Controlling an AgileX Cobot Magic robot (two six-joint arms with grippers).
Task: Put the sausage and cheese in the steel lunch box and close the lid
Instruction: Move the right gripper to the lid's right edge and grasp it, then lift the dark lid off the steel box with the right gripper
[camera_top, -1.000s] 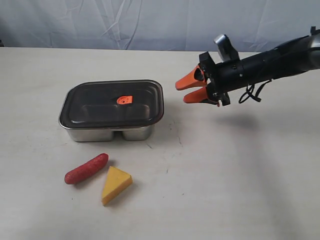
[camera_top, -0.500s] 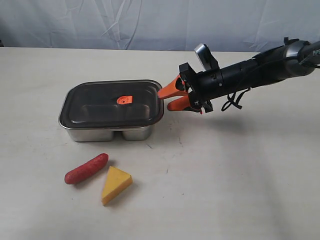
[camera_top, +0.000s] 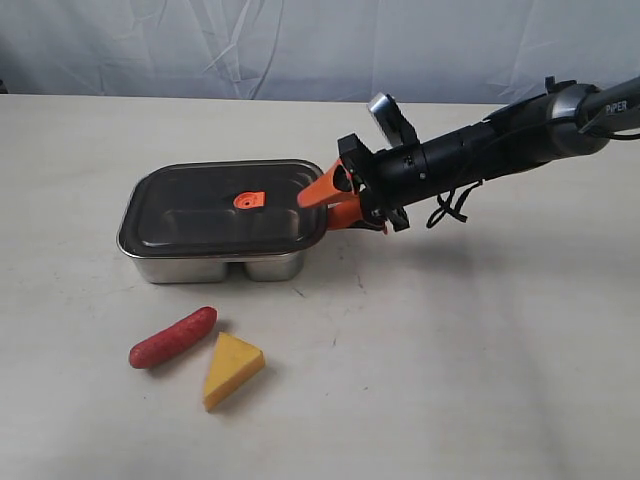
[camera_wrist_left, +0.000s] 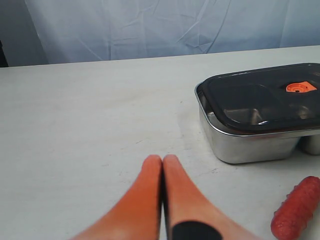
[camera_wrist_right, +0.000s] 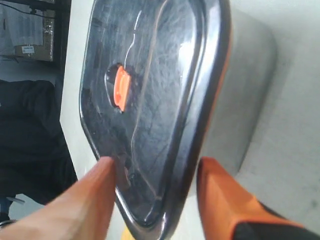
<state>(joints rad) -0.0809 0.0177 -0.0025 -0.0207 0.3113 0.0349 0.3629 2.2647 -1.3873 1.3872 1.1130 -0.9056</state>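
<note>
Pale tabletop (camera_top: 480, 350): we find lid (camera_top: 215, 205) seated on steel lunch box (camera_top: 215, 267). Right gripper (camera_top: 312, 212) spread, jaws astride lid's right-end rim, not clamped. We judge lid light, stiff, slick; grip rim edge. Left gripper (camera_wrist_left: 162, 165) closed, empty.

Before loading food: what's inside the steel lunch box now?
Through the dark lid, the steel lunch box shows two empty-looking compartments; sausage and cheese lie outside. Tint hides fine detail.
</note>
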